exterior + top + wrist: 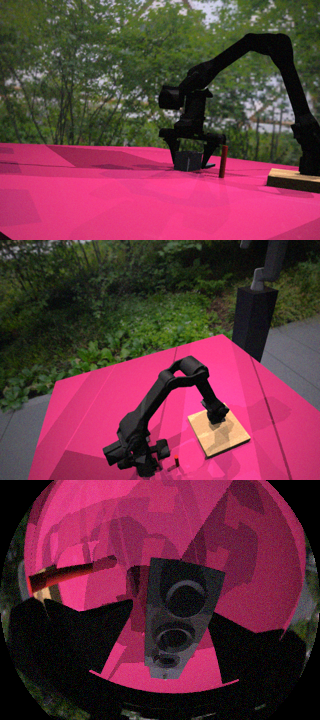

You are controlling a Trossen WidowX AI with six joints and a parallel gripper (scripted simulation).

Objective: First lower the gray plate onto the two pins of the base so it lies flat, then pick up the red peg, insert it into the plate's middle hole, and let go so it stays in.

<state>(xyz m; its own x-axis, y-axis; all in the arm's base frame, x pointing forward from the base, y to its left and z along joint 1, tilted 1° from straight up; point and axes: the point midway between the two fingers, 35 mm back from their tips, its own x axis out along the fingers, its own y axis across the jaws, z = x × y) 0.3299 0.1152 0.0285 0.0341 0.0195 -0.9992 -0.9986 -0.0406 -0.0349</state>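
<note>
The gray plate [187, 161] [176, 615] lies on the pink table and shows three round holes in the wrist view. My gripper [188, 165] [171, 610] is lowered over it, with one finger on each side of the plate. The fingers stand wide and apart from its sides, so the gripper is open. The red peg [176, 460] [223, 161] [74, 572] stands upright on the table just beside the gripper. A low dark piece [209, 165] lies right behind the plate; I cannot tell if it is the base. In the top view the arm hides the plate.
A wooden board [227, 438] [284, 179] carries the arm's foot, to one side of the peg. A dark pillar [253, 320] stands off the table's far corner. The table's front edge is out of view in the top view.
</note>
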